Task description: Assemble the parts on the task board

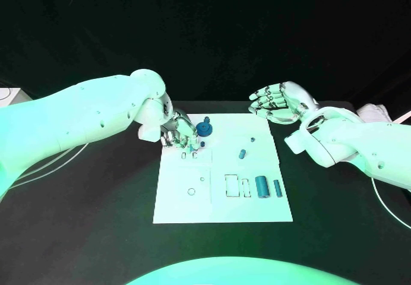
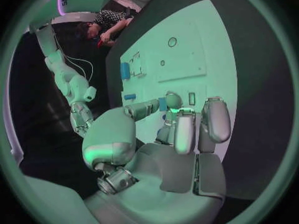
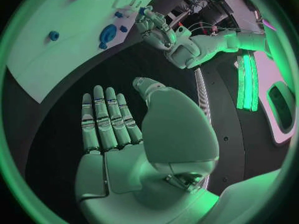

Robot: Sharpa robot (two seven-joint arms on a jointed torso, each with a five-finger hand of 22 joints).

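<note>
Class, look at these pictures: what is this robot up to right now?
It is assembling small blue parts on a white task board. The left robot hand is down at the board's far left corner, its fingers around a small blue part beside a round blue knob. The right robot hand hovers beyond the board's far right corner, holding nothing. More blue pieces, including a cylinder, lie nearer on the board.

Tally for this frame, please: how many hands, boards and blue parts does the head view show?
Hands: 2, left hand and right hand
Task board: 1
Blue parts plainly seen: 6, knobbed disc, two small pieces, short peg, thick cylinder, slim cylinder
Total: 9; any bits at the left hand's fingertips are too small to count.
</note>
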